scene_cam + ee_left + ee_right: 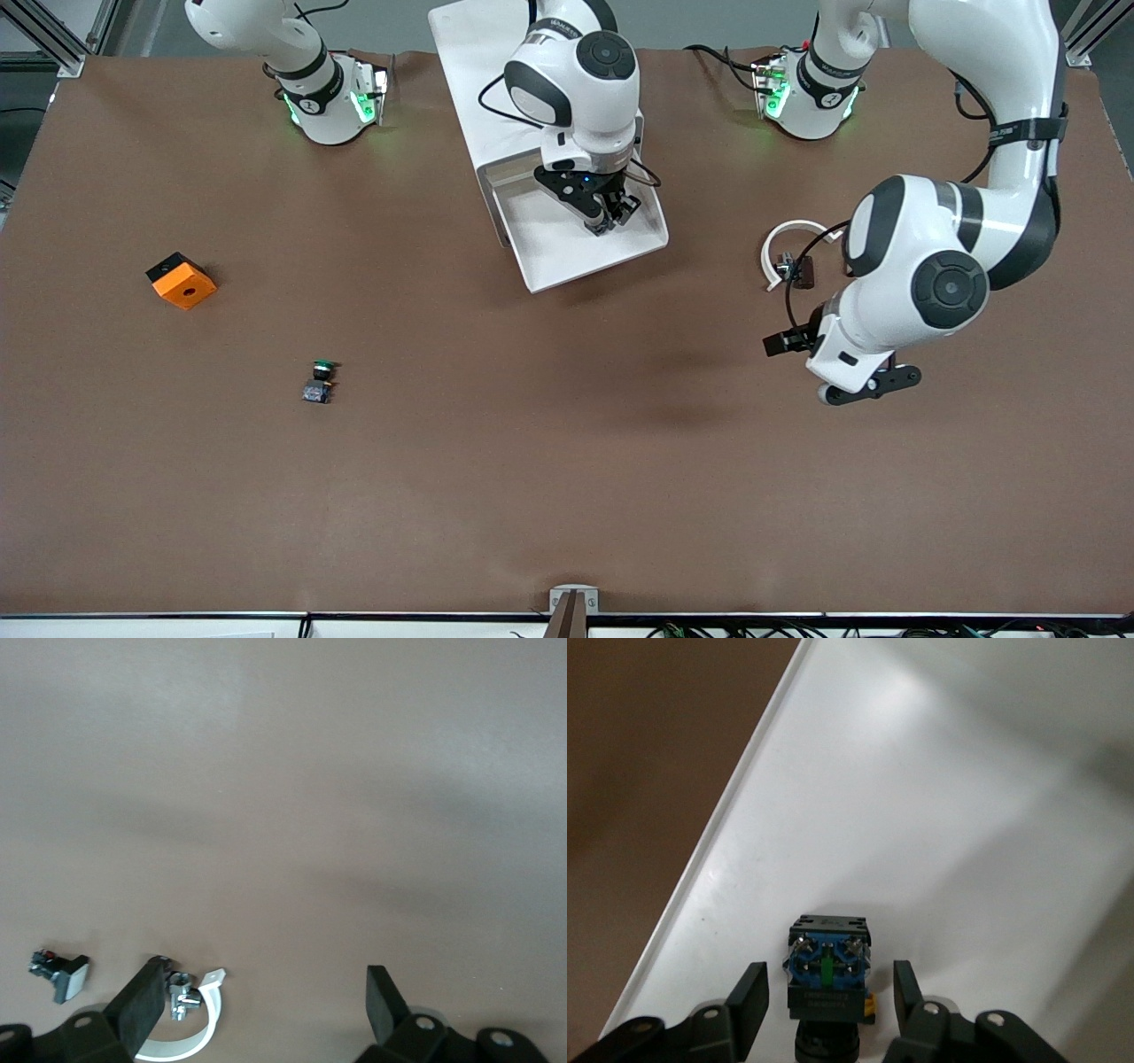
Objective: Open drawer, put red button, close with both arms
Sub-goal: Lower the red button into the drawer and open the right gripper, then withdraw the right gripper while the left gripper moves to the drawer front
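On the brown table (567, 461), open white drawer (651, 235) (button (827, 979) inside), both tools (827, 1010) (257, 1005) spread.

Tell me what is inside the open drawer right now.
Inside the open drawer, the right wrist view shows a push-button on the white floor, between the open fingers of the right gripper. Its blue base block shows; its cap is hidden. The right arm covers the drawer's inner part.

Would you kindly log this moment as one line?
drawer: open | right tool: open, in drawer, straddling red button | left tool: open, moving above table
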`<state>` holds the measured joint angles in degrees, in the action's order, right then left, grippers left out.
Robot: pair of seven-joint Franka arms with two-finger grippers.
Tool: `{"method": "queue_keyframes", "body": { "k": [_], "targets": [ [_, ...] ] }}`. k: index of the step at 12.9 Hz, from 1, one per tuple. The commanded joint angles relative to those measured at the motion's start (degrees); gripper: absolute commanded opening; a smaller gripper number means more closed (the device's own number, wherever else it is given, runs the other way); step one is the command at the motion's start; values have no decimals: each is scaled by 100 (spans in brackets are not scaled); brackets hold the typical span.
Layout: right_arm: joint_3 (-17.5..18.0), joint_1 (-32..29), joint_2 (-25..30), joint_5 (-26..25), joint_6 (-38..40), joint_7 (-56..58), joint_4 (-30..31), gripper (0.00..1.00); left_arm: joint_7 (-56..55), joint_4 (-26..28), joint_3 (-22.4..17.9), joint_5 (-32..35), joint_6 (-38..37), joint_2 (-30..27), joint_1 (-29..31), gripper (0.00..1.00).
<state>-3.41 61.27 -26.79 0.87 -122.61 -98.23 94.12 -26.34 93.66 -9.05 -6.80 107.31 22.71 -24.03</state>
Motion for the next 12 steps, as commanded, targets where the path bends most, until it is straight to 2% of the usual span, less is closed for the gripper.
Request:
{"method": "queue_keyframes", "body": {
  "k": [1,3,6,12],
  "targets": [
    [-37,-1,-81,-96,105,267,-306,100,-379,407,44,144,360,-206,-224,100],
    [-54,-167,-54,-78,411,803,-603,100,-634,565,53,144,650,-197,-365,100],
    [-55,-658,59,-87,1325,2031,-1237,100,-933,767,53,144,1001,-153,-655,100],
    [-63,-2073,806,-69,2327,5142,-1282,100,-1785,838,53,135,1626,303,-1401,100]
  ]
}}
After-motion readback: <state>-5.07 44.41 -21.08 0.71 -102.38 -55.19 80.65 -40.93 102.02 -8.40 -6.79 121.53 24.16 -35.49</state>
